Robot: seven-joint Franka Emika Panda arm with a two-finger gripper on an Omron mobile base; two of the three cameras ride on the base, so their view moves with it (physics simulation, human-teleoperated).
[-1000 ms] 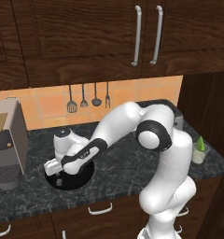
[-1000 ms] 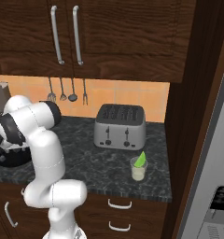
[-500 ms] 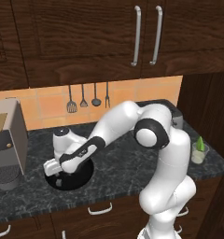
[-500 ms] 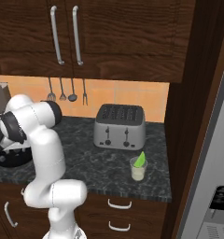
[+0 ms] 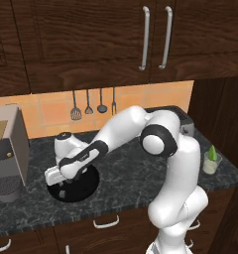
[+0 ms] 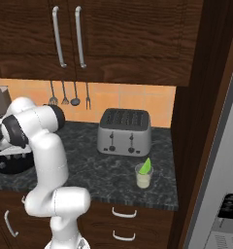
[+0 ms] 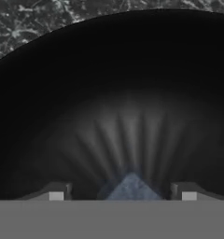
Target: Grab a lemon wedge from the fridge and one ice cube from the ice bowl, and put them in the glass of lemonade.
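The white robot arm reaches down to the left, its two-finger gripper (image 7: 122, 195) lowered into the wide, shallow black ice bowl (image 5: 86, 183) on the dark speckled stone counter (image 5: 126, 168). Seen from the hand, the two dark finger tips (image 7: 56, 192) stand well apart on either side of a pale bluish ice cube (image 7: 130, 187) that sits between them at the bottom of the bowl; the jaws are wide and I cannot tell whether they touch it. Well to the right, near the silver four-slot toaster (image 6: 124, 131), stands the small clear glass of pale lemonade (image 6: 143, 179), with the tiny yellow-green lemon wedge (image 6: 146, 166) perched in its top. The tall grey metal fridge (image 6: 220, 185) stands at the far right.
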